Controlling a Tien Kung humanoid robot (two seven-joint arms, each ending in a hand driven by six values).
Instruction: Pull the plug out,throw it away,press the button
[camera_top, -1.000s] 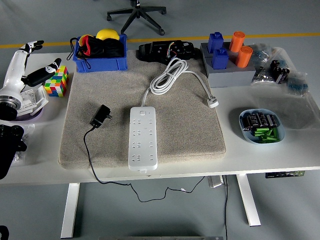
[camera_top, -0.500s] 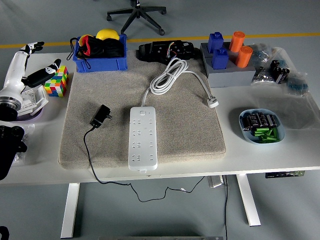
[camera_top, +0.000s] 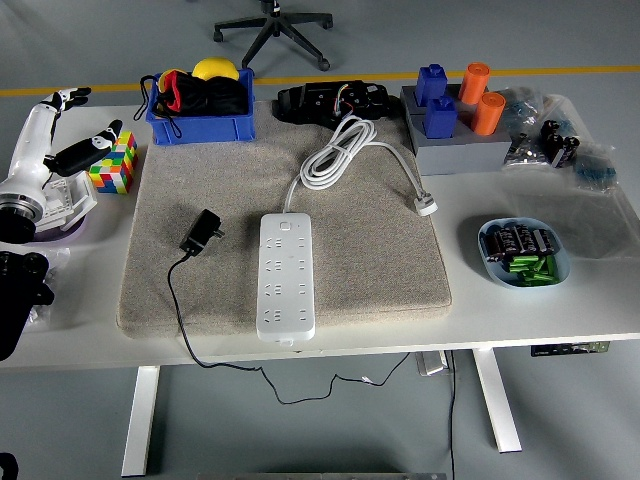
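One white power strip (camera_top: 286, 276) lies lengthwise on the grey mat (camera_top: 360, 250) that covers the middle of the white tabletop (camera_top: 560, 310), its button end pointing away from the near edge. Left of the power strip, the black plug (camera_top: 202, 232) lies loose on the mat, out of any socket, its thin black cord (camera_top: 176, 300) trailing off the near edge. Beyond the power strip its white cable (camera_top: 335, 155) sits coiled, ending in a white plug (camera_top: 426, 205) at the mat's right border. Far left of the power strip, the left hand (camera_top: 68, 140) rests by a colourful cube (camera_top: 113, 165), fingers spread and holding nothing. A blue bin (camera_top: 198, 125) stands on the mat's far left corner; a bowl of batteries (camera_top: 523, 252) sits to the power strip's right.
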